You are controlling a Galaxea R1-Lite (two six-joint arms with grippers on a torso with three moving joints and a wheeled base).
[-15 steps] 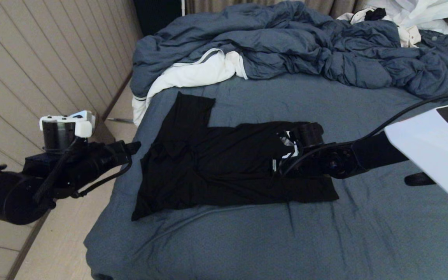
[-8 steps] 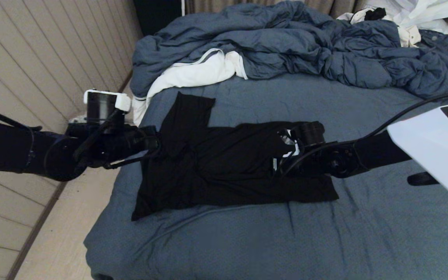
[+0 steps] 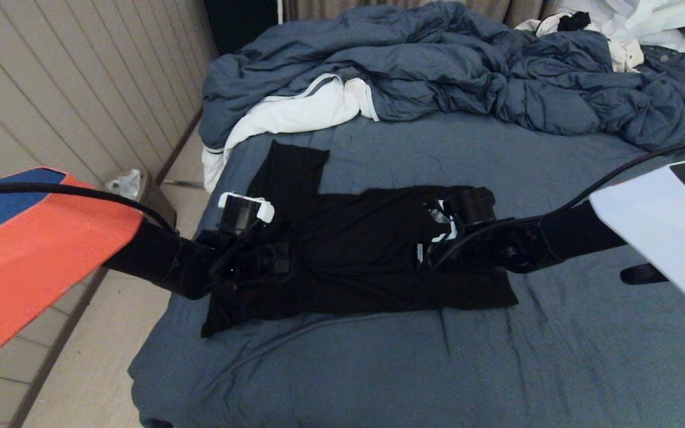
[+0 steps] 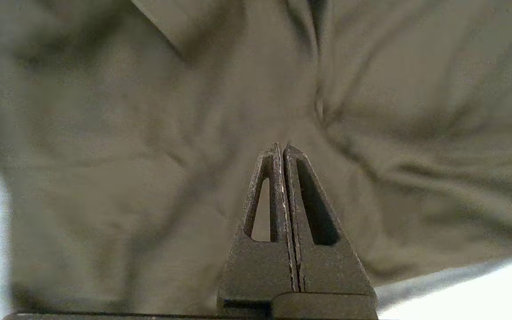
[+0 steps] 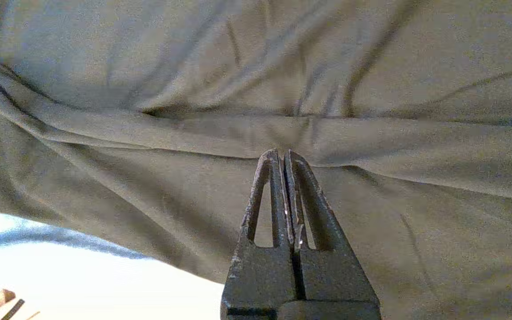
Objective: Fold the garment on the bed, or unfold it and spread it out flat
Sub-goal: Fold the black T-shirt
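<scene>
The garment [image 3: 348, 261], a black T-shirt, lies partly folded on the bed [image 3: 378, 368], with one sleeve pointing toward the duvet. My left gripper [image 3: 288, 261] is low over the shirt's left part. In the left wrist view the left gripper [image 4: 282, 146] is shut, with its tips over wrinkled cloth [image 4: 149, 133] and nothing showing between them. My right gripper [image 3: 431, 245] rests on the shirt's right part. In the right wrist view the right gripper [image 5: 282, 152] is shut, tips against a raised fold [image 5: 371, 142].
A rumpled blue-grey duvet [image 3: 437, 71] fills the bed's far end. A white cloth with a grey stripe [image 3: 295, 113] lies at its left and white clothes [image 3: 646, 24] at the back right. Left of the bed are bare floor [image 3: 110, 333] and a panelled wall [image 3: 51, 89].
My left arm has swung in from beside the bed onto the shirt's left part, and its jaws have gone from open to shut. The right arm has stayed put.
</scene>
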